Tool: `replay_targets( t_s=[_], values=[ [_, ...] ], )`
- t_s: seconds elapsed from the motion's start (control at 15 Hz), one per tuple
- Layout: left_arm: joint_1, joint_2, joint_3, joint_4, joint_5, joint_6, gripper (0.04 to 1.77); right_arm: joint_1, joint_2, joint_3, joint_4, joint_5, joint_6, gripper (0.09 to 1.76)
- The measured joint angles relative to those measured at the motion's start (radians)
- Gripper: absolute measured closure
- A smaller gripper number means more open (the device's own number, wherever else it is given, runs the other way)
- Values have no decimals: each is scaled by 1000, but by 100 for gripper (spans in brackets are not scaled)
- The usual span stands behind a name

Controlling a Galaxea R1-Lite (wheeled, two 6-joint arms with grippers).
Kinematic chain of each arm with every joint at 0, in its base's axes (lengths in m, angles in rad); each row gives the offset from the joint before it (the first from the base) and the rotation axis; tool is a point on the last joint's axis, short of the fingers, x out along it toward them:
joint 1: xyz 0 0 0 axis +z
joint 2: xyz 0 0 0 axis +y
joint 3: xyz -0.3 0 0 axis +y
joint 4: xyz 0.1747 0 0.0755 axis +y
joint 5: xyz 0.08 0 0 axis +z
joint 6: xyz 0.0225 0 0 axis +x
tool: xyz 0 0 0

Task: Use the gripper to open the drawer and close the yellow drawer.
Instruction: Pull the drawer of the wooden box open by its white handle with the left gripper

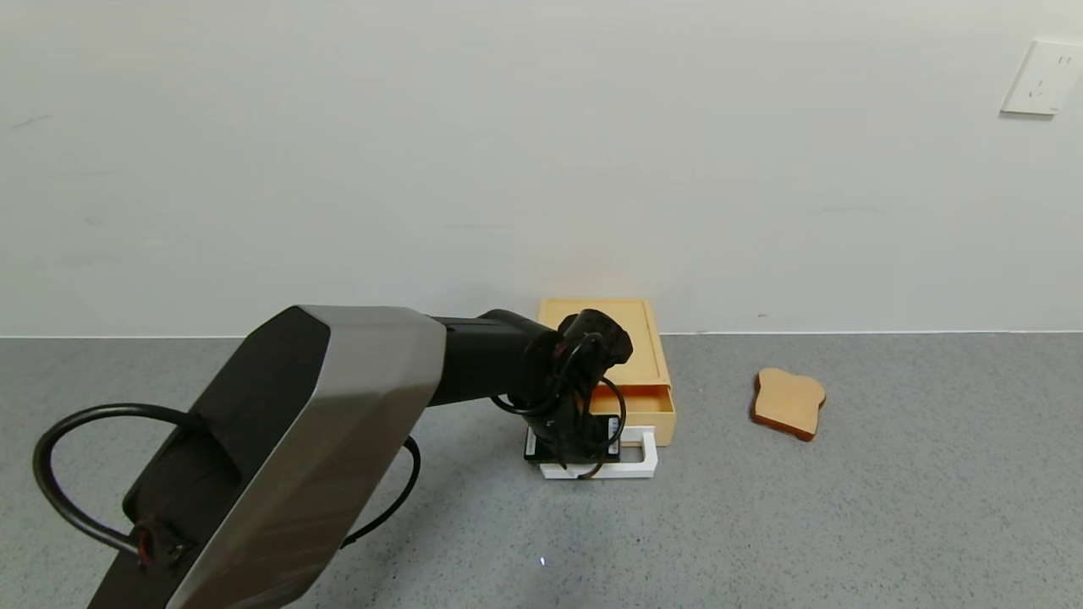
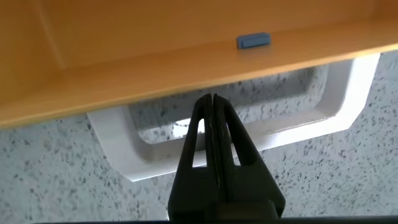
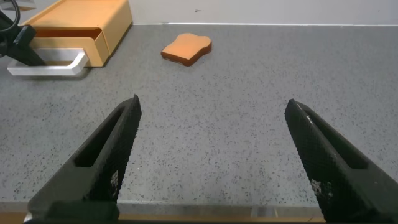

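One yellow drawer [image 1: 640,399] sits in one matching casing [image 1: 602,337], with one white loop handle [image 1: 630,463]. One toast slice [image 1: 788,402] lies on the one grey table [image 1: 846,507]. Two grippers show: the left gripper [image 2: 212,115] and the right gripper [image 3: 211,118]. One wall socket [image 1: 1042,78].

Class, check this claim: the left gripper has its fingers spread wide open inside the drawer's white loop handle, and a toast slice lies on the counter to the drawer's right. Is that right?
One detail is wrong. The left wrist view shows the left gripper with its fingers pressed together, not spread, inside the white loop handle of the drawer. The toast slice does lie on the counter to the drawer's right.
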Motion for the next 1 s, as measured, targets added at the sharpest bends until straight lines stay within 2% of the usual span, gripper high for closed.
replay_targets(
  t_s=[0.2, 1.0],
  values=[
    [-21, -7, 4, 61, -1, -19, 170, 0, 0, 0, 0, 0, 0, 15],
    [-77, -63, 145, 62, -3, -53, 170, 0, 0, 0, 0, 0, 0, 15]
  ],
)
